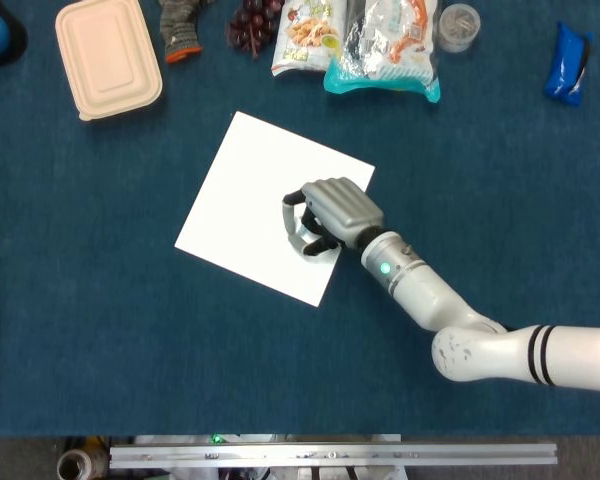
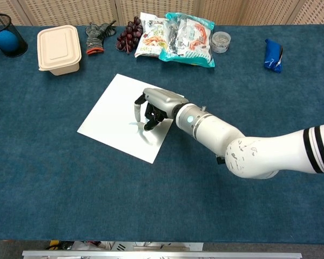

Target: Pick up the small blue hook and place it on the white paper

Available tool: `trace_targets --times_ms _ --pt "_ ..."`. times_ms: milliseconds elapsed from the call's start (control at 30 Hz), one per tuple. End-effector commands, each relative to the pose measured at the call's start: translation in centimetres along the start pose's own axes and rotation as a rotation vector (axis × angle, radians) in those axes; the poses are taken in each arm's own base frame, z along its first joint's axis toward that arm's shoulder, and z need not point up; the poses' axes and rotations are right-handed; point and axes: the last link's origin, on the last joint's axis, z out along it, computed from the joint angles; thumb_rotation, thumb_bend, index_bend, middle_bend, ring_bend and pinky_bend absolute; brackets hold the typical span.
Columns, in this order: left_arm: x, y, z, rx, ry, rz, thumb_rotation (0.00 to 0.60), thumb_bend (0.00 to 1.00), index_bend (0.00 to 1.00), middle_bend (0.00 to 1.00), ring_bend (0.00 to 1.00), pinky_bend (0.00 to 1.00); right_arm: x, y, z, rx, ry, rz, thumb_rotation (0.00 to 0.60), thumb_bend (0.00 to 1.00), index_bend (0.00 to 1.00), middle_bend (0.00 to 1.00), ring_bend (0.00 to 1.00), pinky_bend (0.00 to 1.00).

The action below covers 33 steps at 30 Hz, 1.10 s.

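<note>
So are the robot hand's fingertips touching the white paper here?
Cannot tell. In the chest view the right robot hand has its fingertips down near the white paper, but neither view plainly shows contact or a gap.

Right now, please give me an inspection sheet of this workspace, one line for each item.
Surface: blue cloth covers the table.
Job's things: paper lies flat, turned at an angle; a pale blue thing, perhaps the hook, partly visible at the right hand's fingertips.
Clutter: along the far edge, box, glove, grapes, snack bags, jar, blue packet, black cup with a ball.
Hands: right hand over the paper, fingers curled downward; whether it holds anything, cannot tell. Left hand not in view.
Cables: nothing seen.
Surroundings: metal rail at the near edge; slatted panels behind.
</note>
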Motion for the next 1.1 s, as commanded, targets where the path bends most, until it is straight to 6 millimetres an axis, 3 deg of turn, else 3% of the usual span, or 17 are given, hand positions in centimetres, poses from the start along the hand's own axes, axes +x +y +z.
trace_targets --times_ms 33,267,1100 --pt "0.0 0.0 0.0 0.000 0.000 0.000 0.600 0.36 0.28 0.27 0.29 0.19 -0.1 0.0 -0.1 -0.001 -0.008 0.008 0.600 0.29 0.53 1.00 1.00 1.00" --pt "0.0 0.0 -0.1 0.000 -0.002 0.001 0.600 0.36 0.28 0.27 0.29 0.19 0.1 0.2 -0.4 -0.009 -0.015 0.042 0.600 0.21 0.48 1.00 1.00 1.00" --pt "0.1 -0.1 -0.3 -0.002 0.005 0.000 0.600 0.36 0.28 0.27 0.29 0.19 1.7 2.4 -1.6 -0.057 -0.057 -0.037 0.600 0.21 0.47 1.00 1.00 1.00"
